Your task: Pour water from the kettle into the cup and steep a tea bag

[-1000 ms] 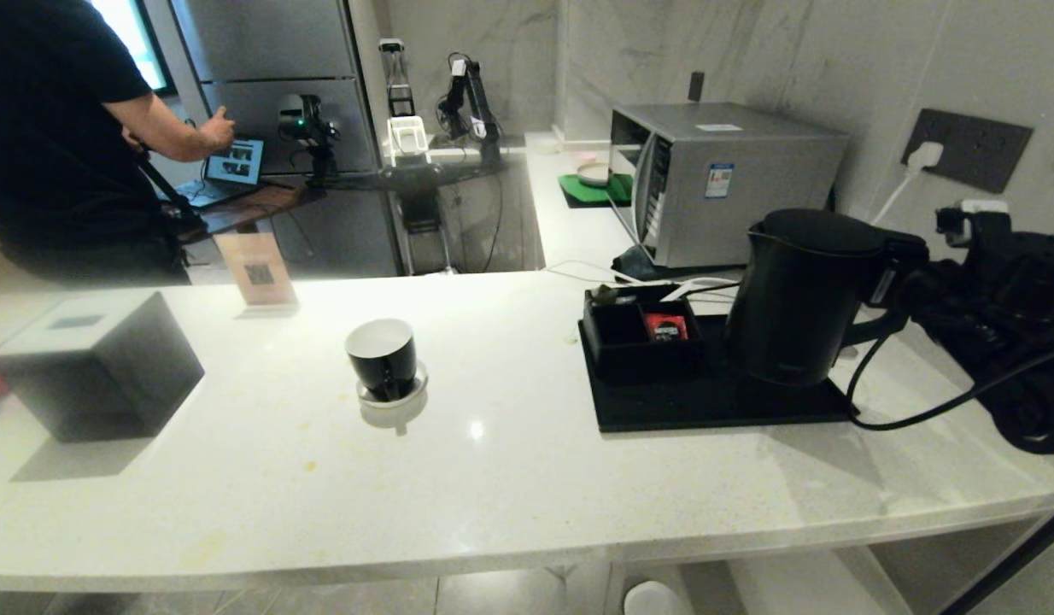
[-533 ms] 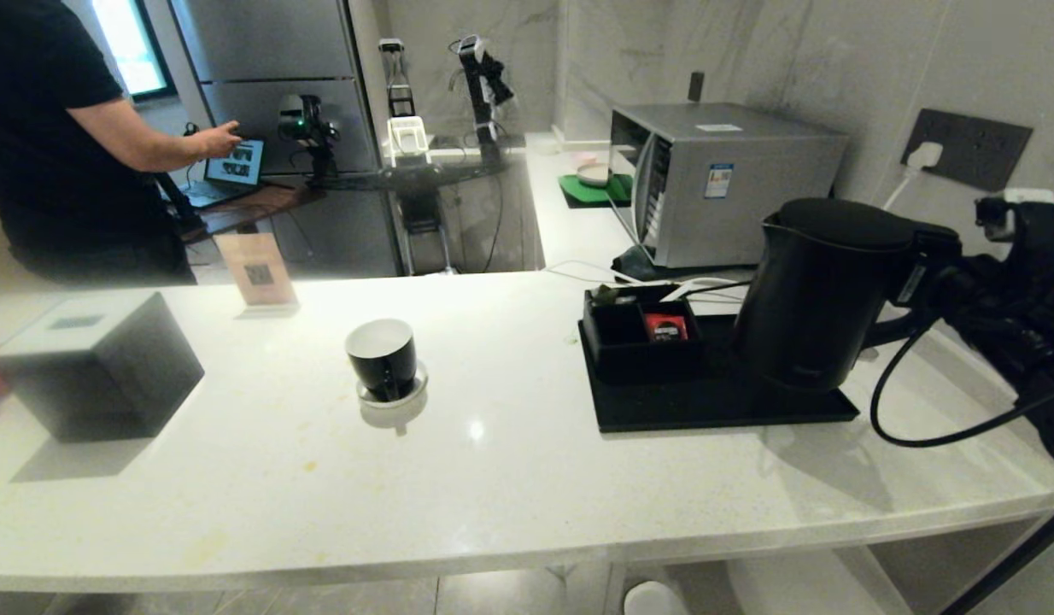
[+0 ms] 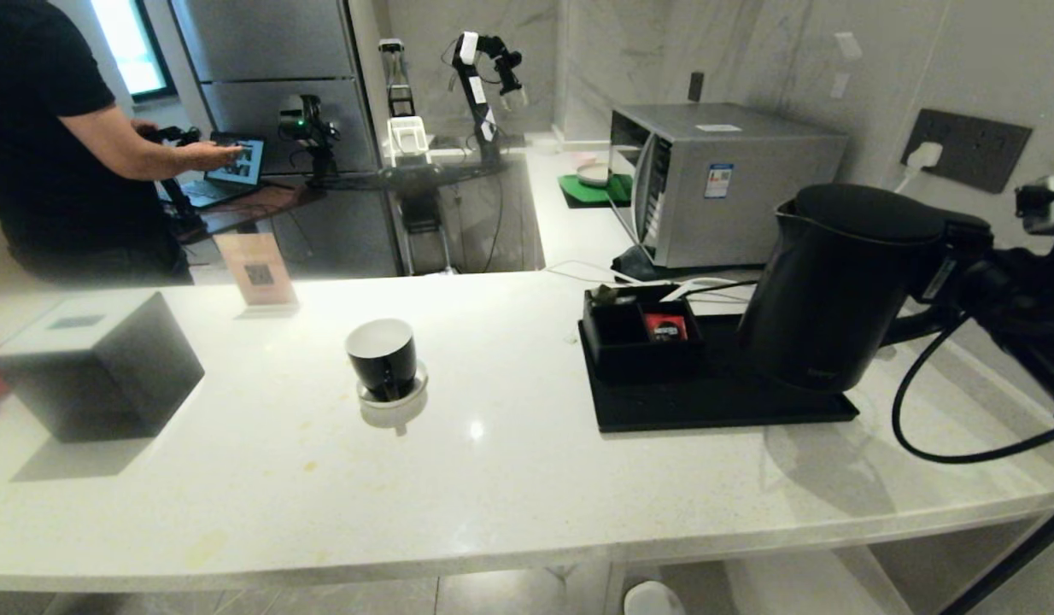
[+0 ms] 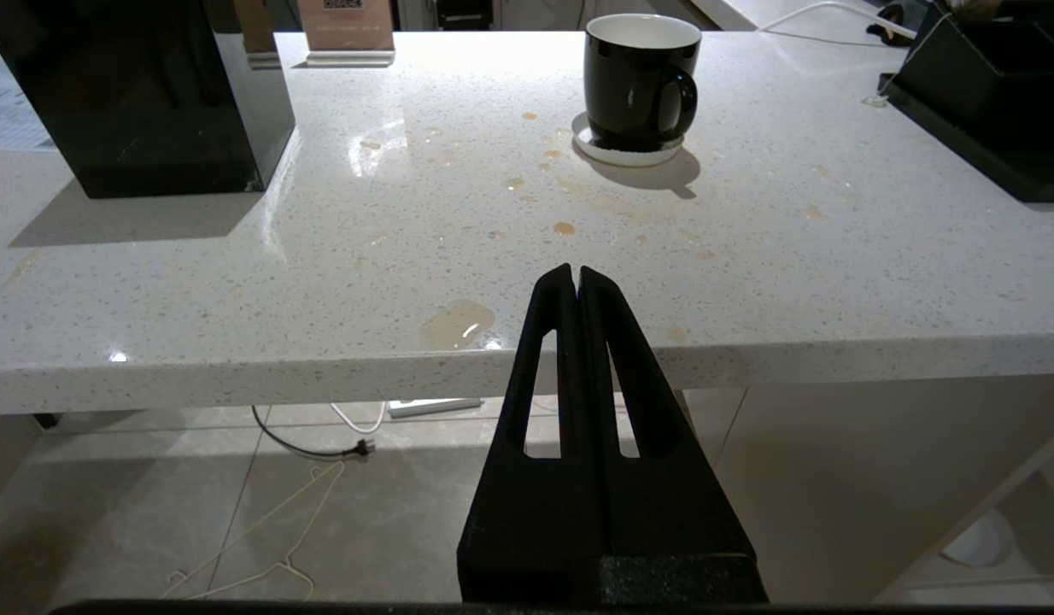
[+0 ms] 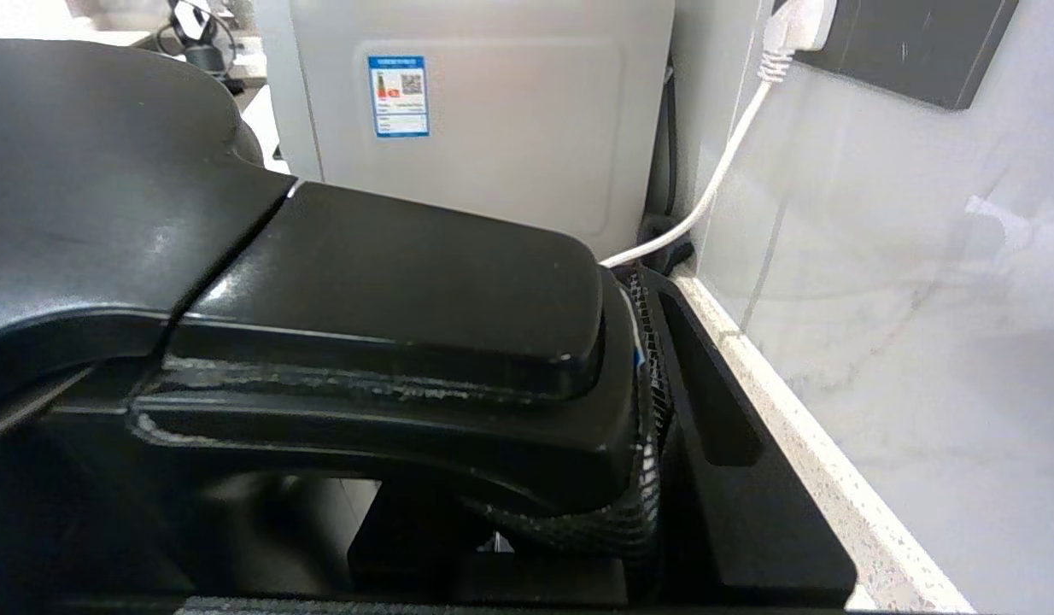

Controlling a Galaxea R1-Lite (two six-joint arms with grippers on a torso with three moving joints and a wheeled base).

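Right gripper (image 3: pixel 963 278) grips the kettle (image 3: pixel 834 286) by its handle, raised over the black tray (image 3: pixel 715 401) at 3 o'clock from the cup (image 3: pixel 382 357). Only the left wrist view shows the left gripper (image 4: pixel 576 278), clenched in front of the worktop (image 4: pixel 322 256) edge.

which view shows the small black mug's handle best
The left wrist view: the small glossy black mug with white inside faces it, ear handle in full profile. The head view shows the mug from above, handle barely visible. The right wrist view misses it.
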